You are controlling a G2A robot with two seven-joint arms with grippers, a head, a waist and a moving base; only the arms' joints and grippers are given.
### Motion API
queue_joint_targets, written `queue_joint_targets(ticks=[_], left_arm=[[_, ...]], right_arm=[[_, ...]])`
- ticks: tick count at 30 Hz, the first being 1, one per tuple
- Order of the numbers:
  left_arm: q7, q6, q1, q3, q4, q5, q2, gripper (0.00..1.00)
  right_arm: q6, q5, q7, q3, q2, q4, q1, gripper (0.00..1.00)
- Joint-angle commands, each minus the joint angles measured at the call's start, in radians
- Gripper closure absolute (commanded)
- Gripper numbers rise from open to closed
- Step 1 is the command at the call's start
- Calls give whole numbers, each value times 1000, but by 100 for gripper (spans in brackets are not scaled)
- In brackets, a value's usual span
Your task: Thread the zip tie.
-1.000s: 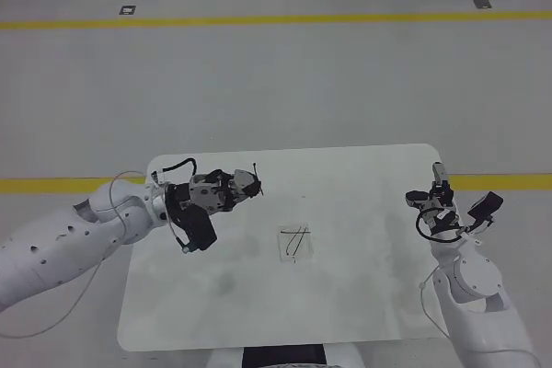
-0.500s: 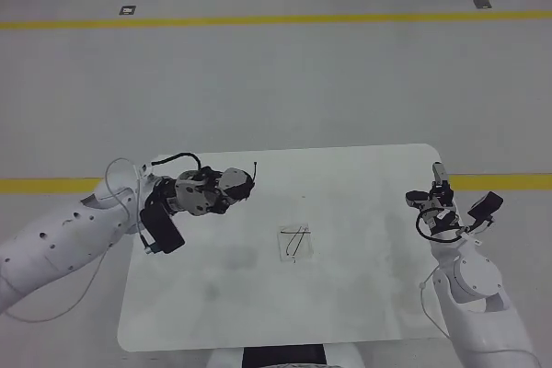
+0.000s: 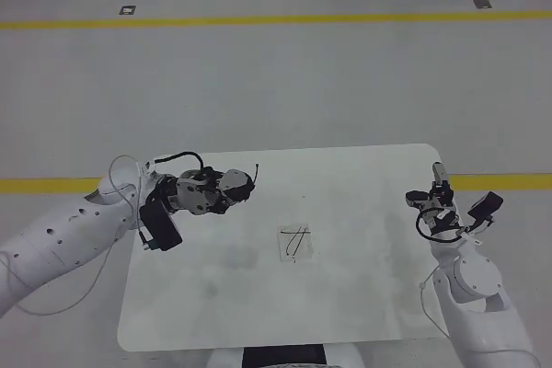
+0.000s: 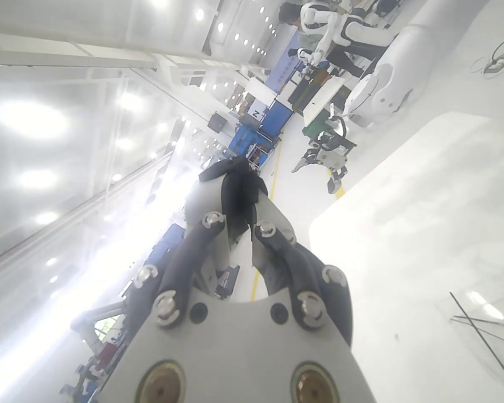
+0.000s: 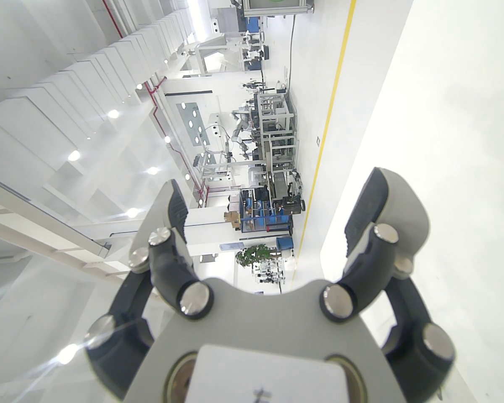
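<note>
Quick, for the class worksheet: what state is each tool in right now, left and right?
Left tool: closed, holding a black zip tie.
Right tool: open, holding nothing.

three cameras, one bench

the top view looks steeply down from above the arms, far enough back to take in the whole bench [image 3: 350, 304] and the yellow floor lines [image 3: 37, 185]. the left wrist view sits close behind the left gripper [image 4: 235, 178], tilted, facing across the bench into the hall. it shares the bench top and the loose zip ties [image 3: 295, 241] with the top view. the right wrist view sits close behind the right gripper [image 5: 275, 194], facing down the hall along one such line.
</note>
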Motion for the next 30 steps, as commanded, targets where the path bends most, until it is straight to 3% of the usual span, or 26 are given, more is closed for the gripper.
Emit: queue_joint_targets(ticks=[1, 5, 10, 16, 20, 26, 30], left_arm=[[0, 0, 0, 0, 0, 0, 0, 100], [-23, -5, 21, -10, -13, -4, -3, 100], [-14, -33, 40, -35, -4, 17, -4, 100], [53, -82, 55, -58, -8, 48, -11, 100], [129, -105, 62, -68, -7, 85, -20, 100], [170, -117, 71, -88, 9, 98, -34, 100], [177, -117, 71, -90, 10, 104, -36, 100]], right_arm=[[0, 0, 0, 0, 0, 0, 0, 0], [-11, -4, 3, 0, 0, -3, 3, 0], [-198, -145, 76, -16, 0, 12, 29, 0], [-333, -197, 188, -53, -2, 31, 96, 0], [-340, -198, 322, -88, -2, 28, 164, 0], [-340, -199, 511, -151, -5, 41, 251, 0], [-340, -204, 529, -158, -6, 39, 259, 0]])
